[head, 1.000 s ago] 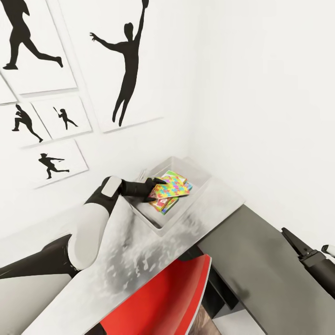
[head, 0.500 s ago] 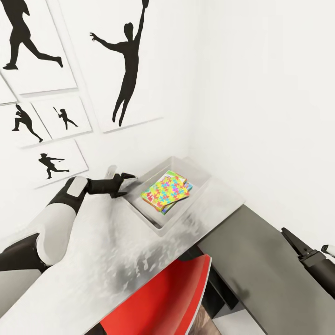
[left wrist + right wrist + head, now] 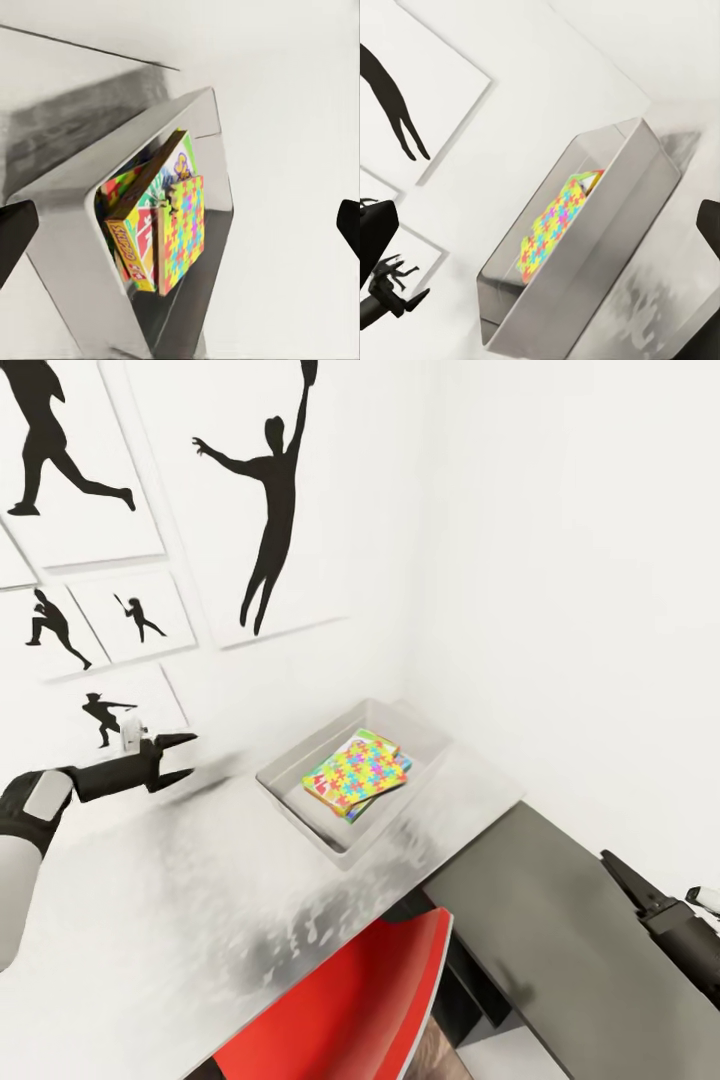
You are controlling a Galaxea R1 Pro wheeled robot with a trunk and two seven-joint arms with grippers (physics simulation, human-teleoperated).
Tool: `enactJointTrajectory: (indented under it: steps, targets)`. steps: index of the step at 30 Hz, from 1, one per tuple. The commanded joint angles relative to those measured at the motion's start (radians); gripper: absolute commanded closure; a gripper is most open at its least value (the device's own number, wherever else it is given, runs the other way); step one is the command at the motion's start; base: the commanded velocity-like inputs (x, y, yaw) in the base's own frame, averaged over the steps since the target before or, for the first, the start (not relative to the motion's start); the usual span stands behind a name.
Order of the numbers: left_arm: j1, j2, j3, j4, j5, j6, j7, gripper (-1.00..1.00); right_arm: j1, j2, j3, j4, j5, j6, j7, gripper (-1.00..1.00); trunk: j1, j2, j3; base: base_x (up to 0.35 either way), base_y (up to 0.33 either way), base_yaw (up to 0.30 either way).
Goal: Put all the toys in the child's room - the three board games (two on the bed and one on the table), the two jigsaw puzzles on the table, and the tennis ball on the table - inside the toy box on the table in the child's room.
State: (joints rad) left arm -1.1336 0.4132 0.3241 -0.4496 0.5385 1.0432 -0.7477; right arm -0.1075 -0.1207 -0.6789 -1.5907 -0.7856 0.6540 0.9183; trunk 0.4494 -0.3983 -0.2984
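Left gripper (image 3: 180,758) spread, empty, pulled back from toy box (image 3: 300,830) | puzzle (image 3: 357,772) now lying inside | right gripper (image 3: 612,865) spread, idle | remaining toys next

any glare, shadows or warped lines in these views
Head view: wall and poster edges lean as with a wide lens; the table has a mottled glossy sheen, with a soft shadow under the left gripper. Left wrist view: the toy box interior is shaded around the jigsaw puzzle. Right wrist view: the box's shadow falls on the table; white walls look washed out.
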Motion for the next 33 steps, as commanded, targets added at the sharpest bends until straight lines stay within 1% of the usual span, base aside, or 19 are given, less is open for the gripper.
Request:
enactJointTrajectory:
  steps: [1, 3, 5, 7, 9, 10, 12, 16, 18, 22, 26, 33]
  targets:
    - [0.028, 0.017, -0.016, -0.012, -0.009, 0.004, -0.060, -1.00, -0.001, 0.001, 0.000, 0.000, -0.004, 0.006, 0.001, -1.00, 0.001, -0.002, 0.000, 0.000, 0.000, -0.052]
    - [0.103, 0.046, -0.053, -0.057, -0.013, -0.003, -0.145, -1.00, -0.001, 0.002, 0.001, 0.000, -0.003, 0.005, 0.001, -1.00, 0.001, -0.002, 0.003, 0.000, 0.000, -0.027]
    - [0.198, 0.072, -0.073, -0.125, -0.014, -0.011, -0.202, -1.00, -0.001, 0.003, 0.002, 0.000, -0.003, 0.004, 0.001, -1.00, 0.001, -0.002, 0.006, -0.026, 0.002, -0.011]
    - [0.301, 0.086, -0.080, -0.209, -0.015, -0.016, -0.242, -1.00, -0.001, 0.004, 0.004, 0.000, -0.003, 0.001, 0.001, -1.00, 0.001, -0.002, 0.009, -0.131, 0.048, -0.005]
    - [0.404, 0.094, -0.079, -0.280, -0.016, -0.019, -0.275, -1.00, -0.001, 0.005, 0.005, -0.001, -0.002, 0.000, 0.001, -1.00, 0.001, -0.002, 0.013, -0.206, 0.102, -0.002]
    - [0.444, 0.097, -0.077, -0.304, -0.016, -0.024, -0.289, -1.00, -0.001, 0.005, 0.005, -0.001, -0.002, -0.001, 0.001, -1.00, 0.001, -0.002, 0.014, -0.185, 0.091, 0.011]
    - [0.492, 0.100, -0.074, -0.333, -0.013, -0.051, -0.327, -1.00, -0.001, 0.005, 0.006, -0.001, -0.002, -0.002, 0.001, -1.00, 0.001, -0.002, 0.018, -0.103, 0.048, 0.039]
    - [0.523, 0.104, -0.071, -0.350, -0.017, -0.078, -0.436, -1.00, -0.001, 0.006, 0.007, -0.002, -0.001, -0.004, -0.001, -1.00, 0.001, -0.002, 0.024, -0.106, 0.050, 0.064]
    - [0.527, 0.117, -0.072, -0.352, -0.017, -0.082, -0.456, -1.00, -0.001, 0.006, 0.013, -0.002, -0.001, -0.005, -0.002, -1.00, 0.001, -0.002, 0.028, -0.229, 0.129, 0.076]
    - [0.529, 0.134, -0.072, -0.353, -0.017, -0.084, -0.471, -1.00, -0.001, 0.006, 0.047, -0.002, 0.000, -0.006, -0.004, -1.00, 0.001, -0.002, 0.034, -0.259, 0.156, 0.081]
    - [0.529, 0.138, -0.072, -0.353, -0.017, -0.084, -0.473, -1.00, -0.001, 0.006, 0.063, -0.002, 0.001, -0.007, -0.005, -1.00, 0.001, -0.002, 0.041, -0.248, 0.194, 0.087]
    - [0.529, 0.140, -0.071, -0.353, -0.017, -0.084, -0.473, -1.00, -0.001, 0.007, 0.072, -0.002, 0.002, -0.007, -0.006, -1.00, 0.001, -0.002, 0.053, -0.175, 0.246, 0.088]
